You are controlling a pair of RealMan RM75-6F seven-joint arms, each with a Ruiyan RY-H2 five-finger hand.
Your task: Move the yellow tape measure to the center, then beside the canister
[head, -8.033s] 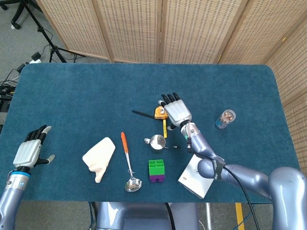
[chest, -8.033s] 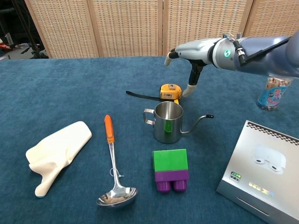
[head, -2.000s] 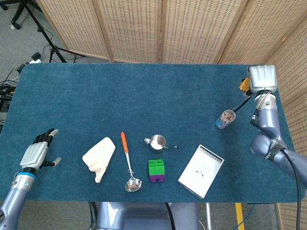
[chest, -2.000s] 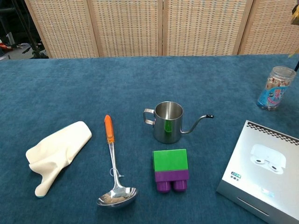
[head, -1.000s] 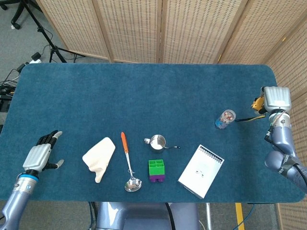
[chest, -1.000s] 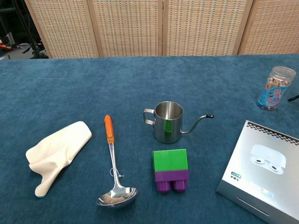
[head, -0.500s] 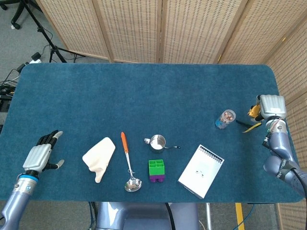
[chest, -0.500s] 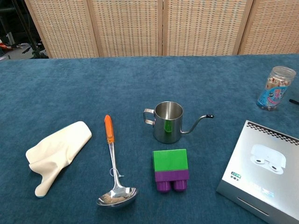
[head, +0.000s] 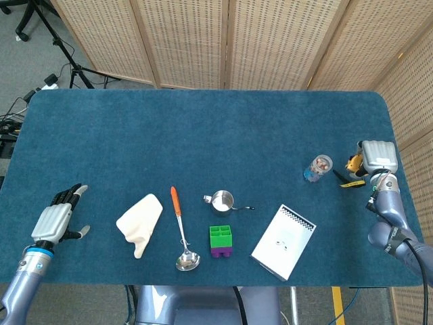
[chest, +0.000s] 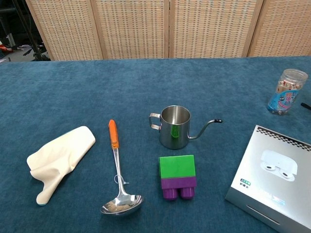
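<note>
We see the blue desk, where our right hand rests by the right edge with its fingers closed on the yellow tape measure, just right of the canister. Our left hand hovers at the left edge, fingers spread, holding nothing.

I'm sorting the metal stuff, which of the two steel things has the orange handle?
The ladle, lying left of the spouted steel pitcher, whose handle is bare metal.
</note>
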